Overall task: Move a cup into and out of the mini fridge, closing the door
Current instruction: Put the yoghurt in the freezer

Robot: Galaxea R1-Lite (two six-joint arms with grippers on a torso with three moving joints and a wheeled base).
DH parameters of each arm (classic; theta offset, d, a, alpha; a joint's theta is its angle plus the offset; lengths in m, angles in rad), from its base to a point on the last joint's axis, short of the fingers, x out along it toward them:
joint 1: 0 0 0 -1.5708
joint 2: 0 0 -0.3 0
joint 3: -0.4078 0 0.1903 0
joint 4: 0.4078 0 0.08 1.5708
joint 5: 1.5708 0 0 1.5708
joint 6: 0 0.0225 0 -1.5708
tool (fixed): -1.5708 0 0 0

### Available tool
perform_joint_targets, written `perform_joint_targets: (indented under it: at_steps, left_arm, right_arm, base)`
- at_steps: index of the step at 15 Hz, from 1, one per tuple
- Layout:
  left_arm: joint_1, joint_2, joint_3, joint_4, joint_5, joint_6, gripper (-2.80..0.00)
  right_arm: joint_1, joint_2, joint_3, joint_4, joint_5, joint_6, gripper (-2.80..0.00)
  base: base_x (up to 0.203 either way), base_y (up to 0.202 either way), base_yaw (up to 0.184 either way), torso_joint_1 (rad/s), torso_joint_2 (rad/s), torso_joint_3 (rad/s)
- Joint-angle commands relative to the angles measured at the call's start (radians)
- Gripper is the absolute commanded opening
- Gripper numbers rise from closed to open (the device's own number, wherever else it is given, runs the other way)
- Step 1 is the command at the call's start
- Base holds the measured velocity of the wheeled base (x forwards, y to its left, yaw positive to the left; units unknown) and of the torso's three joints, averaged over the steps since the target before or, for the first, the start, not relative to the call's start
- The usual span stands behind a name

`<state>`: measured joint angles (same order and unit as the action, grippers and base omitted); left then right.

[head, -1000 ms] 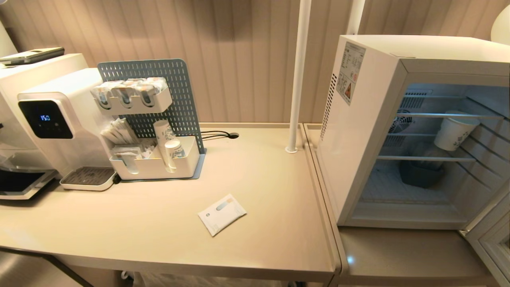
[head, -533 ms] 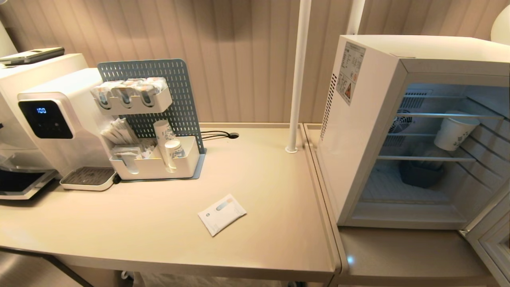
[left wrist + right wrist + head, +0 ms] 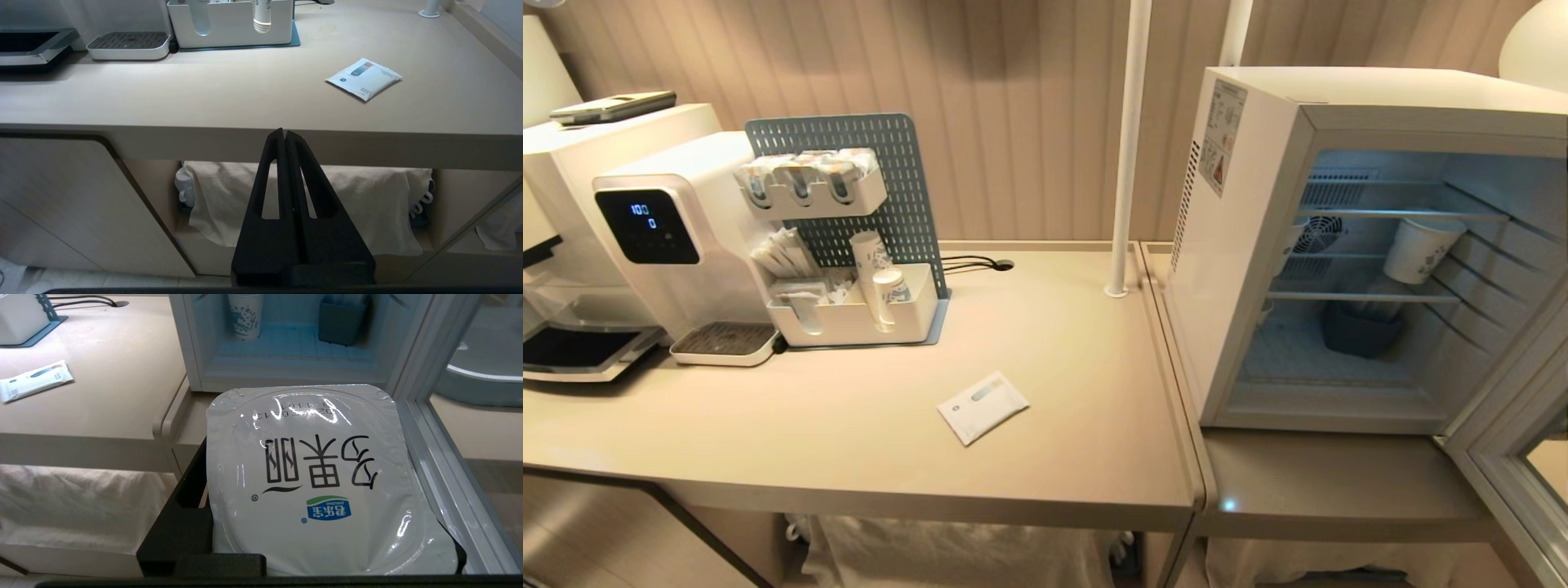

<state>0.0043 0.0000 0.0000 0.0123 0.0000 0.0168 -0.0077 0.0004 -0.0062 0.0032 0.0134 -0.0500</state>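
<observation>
Judging from the right wrist view, the cup (image 3: pixel 322 482) is a light, thin-walled plastic pot whose glossy foil seal faces the camera; its body is hidden beneath that wide flanged rim. The right gripper (image 3: pixel 322 555) has its dark fingers (image 3: pixel 184 522) closed on it from either side, low and near, in front of the mini fridge (image 3: pixel 1241 245) and outside the head view. Such a pot will likely flex if squeezed hard, and its smooth tapered sides could slide in the grip, so the hold is best kept on the body just under the flange, with the foil untouched, since it could dent or puncture. The door (image 3: pixel 1503 457) stands swung open at the near right, leaving the wire shelves (image 3: pixel 1364 296) exposed; a paper cup (image 3: pixel 1417 249) and a dark bin (image 3: pixel 1360 331) already sit inside. The left gripper (image 3: pixel 284 134) hangs idle below the tabletop (image 3: pixel 849 425) edge, its fingers pressed together and empty.
</observation>
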Motion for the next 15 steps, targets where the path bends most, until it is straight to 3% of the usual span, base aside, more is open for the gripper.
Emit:
perform_joint_targets:
  at_steps: [1, 4, 15]
  left_arm:
    - [0.0, 0.002, 0.002, 0.0, 0.0, 0.0, -2.8]
    - [0.0, 0.002, 0.002, 0.002, 0.0, -0.005, -2.8]
    - [0.0, 0.002, 0.002, 0.0, 0.0, 0.003, -2.8]
  right_arm:
    - [0.0, 0.001, 0.0, 0.0, 0.0, -0.001, -2.8]
    - [0.0, 0.001, -0.006, 0.033, 0.0, -0.001, -2.8]
    - [0.0, 0.053, -0.013, 0.046, 0.002, 0.001, -2.8]
  base:
    - [-0.191, 0.0, 0.0, 0.0, 0.01, 0.002]
    - [-0.129, 0.0, 0.0, 0.003, 0.0, -0.001]
    - [0.0, 0.0, 0.0, 0.0, 0.0, 0.0]
